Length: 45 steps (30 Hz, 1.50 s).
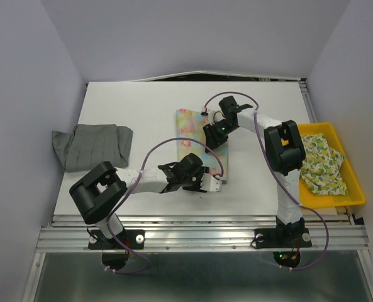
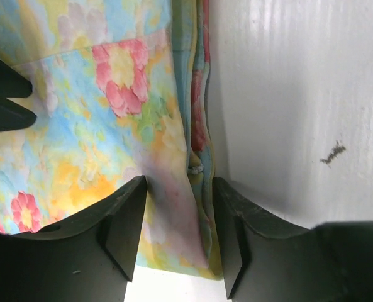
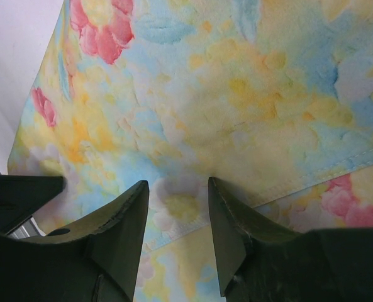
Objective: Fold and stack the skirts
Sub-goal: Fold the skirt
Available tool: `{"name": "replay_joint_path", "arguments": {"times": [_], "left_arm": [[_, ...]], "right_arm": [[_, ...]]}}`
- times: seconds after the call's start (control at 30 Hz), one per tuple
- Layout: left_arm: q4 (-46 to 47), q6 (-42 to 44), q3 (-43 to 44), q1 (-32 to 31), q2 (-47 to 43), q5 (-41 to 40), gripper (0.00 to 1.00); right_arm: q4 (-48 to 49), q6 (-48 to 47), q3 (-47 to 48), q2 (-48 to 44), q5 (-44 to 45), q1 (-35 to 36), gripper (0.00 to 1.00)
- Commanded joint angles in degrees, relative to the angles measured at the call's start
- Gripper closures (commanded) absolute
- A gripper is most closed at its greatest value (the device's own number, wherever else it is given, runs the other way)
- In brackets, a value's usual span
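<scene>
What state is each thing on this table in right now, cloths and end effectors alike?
Grey skirt: folded flat, lying apart at the left.
Floral skirt: folded flat, in the middle.
Green-yellow print skirt: crumpled in the yellow tray.
Left end effector: open, straddling the floral skirt's edge.
Right end effector: open, fingers down on the floral skirt.
</scene>
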Motion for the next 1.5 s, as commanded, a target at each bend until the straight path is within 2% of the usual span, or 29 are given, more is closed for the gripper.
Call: {"name": "replay_joint_path", "arguments": {"times": [0.0, 0.1, 0.27, 0.47, 0.67, 0.73, 0.97, 1.0, 1.07, 1.1, 1.13, 1.37, 1.47], "left_arm": [[-3.5, 0.7, -3.0, -0.2, -3.6, 0.3, 0.44], [-2.8, 0.7, -3.6, -0.2, -3.2, -1.2, 0.50], [-1.3, -0.1, -2.9, -0.2, -0.4, -3.6, 0.51], [-0.9, -0.3, -2.2, -0.2, 0.0, -4.2, 0.61], [-11.5, 0.7, 1.7, -0.2, -1.4, 2.0, 0.84], [-14.2, 0.2, 2.9, -0.2, -2.8, 3.8, 0.98], [-20.0, -1.6, 5.2, -0.2, -4.2, 5.7, 1.00], [-19.6, -2.3, 5.0, -0.2, -4.1, 5.3, 0.96], [-18.0, -3.3, 4.2, -0.2, -4.0, 3.2, 0.78], [-16.5, -3.5, 3.4, -0.2, -4.3, 2.8, 0.53], [-15.9, -3.6, 3.2, -0.2, -4.3, 2.4, 0.49], [-11.6, -5.2, 3.6, -0.2, -1.6, -2.5, 0.46], [-7.9, -4.4, 0.8, -0.6, -4.3, -5.2, 0.42]], "right_arm": [[-5.0, -1.6, -4.3, 5.7, 6.7, 0.8, 0.51], [-5.1, -1.5, -4.3, 5.8, 6.6, 0.8, 0.51], [-5.1, -1.6, -4.3, 6.2, 6.4, 0.8, 0.51], [-5.5, -2.0, -4.2, 6.2, 6.8, 0.8, 0.51], [-5.6, -2.3, -4.2, 6.0, 7.1, 0.8, 0.51], [-5.4, -2.7, -4.7, 5.1, 7.0, 0.8, 0.52], [-4.4, -3.4, -3.7, 0.3, 5.8, 0.8, 0.51], [-5.4, -3.6, -3.2, 0.2, 5.6, 0.8, 0.51], [-6.7, -4.4, -1.9, 0.7, 5.5, 0.8, 0.52], [-7.7, -4.8, -1.7, 1.1, 5.6, 0.8, 0.52], [-8.0, -4.9, -1.7, 1.4, 5.8, 0.8, 0.52], [-8.1, -4.1, -3.0, 4.3, 6.1, 0.8, 0.52], [-8.5, -3.5, -2.5, 5.2, 6.1, 0.8, 0.53]]}}
